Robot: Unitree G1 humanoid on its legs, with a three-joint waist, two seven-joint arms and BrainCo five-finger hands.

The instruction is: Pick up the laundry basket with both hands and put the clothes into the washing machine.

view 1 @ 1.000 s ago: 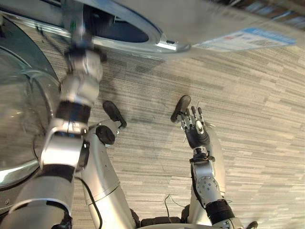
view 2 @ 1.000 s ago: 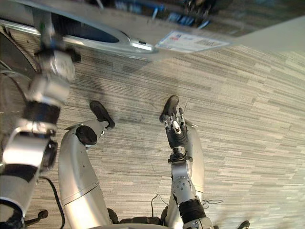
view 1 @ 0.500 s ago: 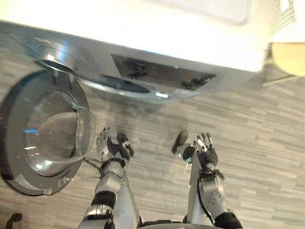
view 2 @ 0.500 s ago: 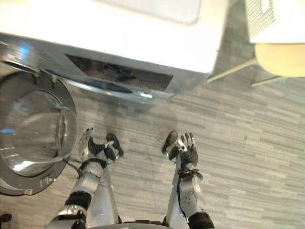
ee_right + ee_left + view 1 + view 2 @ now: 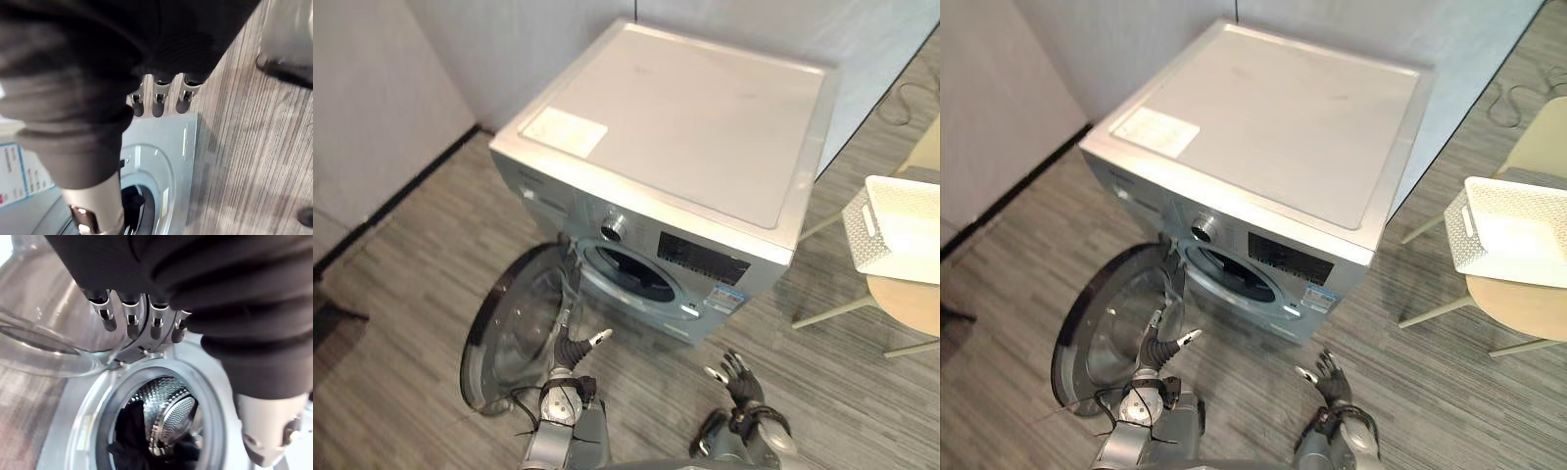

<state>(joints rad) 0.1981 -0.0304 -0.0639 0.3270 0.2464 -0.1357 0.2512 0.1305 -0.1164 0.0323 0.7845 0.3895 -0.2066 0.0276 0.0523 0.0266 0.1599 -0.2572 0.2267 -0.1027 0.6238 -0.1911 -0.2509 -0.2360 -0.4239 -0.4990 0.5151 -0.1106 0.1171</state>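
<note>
Left wrist view looks into the drum [image 5: 172,407], where dark clothes [image 5: 128,440] lie low in the opening, so the load appears to be inside the washing machine [image 5: 685,127]. Its round door [image 5: 514,338] stands swung open at lower left of the left eye view. The white laundry basket [image 5: 893,227] sits on a chair [image 5: 913,305] at the right edge, well apart from the machine, and looks empty as far as can be seen.

A second ago the left hand hung lower; now it is raised just in front of the door, fingers straight and spread, holding nothing. The right hand [image 5: 739,380], at lower right of centre, is likewise released and bare. The camera itself has lifted, from floor to the whole machine. I judge the loading finished, with only the door left open.
</note>
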